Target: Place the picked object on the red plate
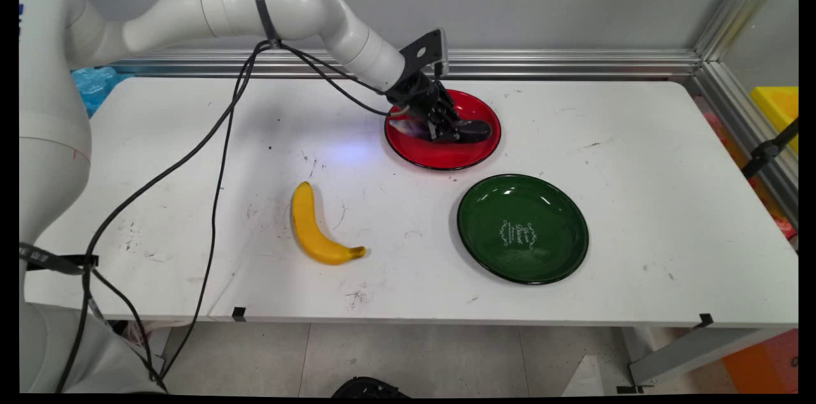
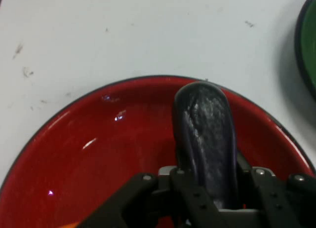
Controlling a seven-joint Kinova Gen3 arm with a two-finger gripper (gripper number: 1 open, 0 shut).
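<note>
On the white table is the banana, lying flat on the near left part, well apart from everything else. About level with it and to the right sits the green plate (it has some white lettering in the middle), nothing on it. Just behind that, near but not touching, you've got the red plate, and that's where the action is. The gripper is down inside the red plate, and its fingers are clamped on either side of a dark purple eggplant. In the hand view the eggplant runs straight out from between the fingers, its rounded end reaching the plate's rim. You can see the green plate's edge off in the upper right corner there.
</note>
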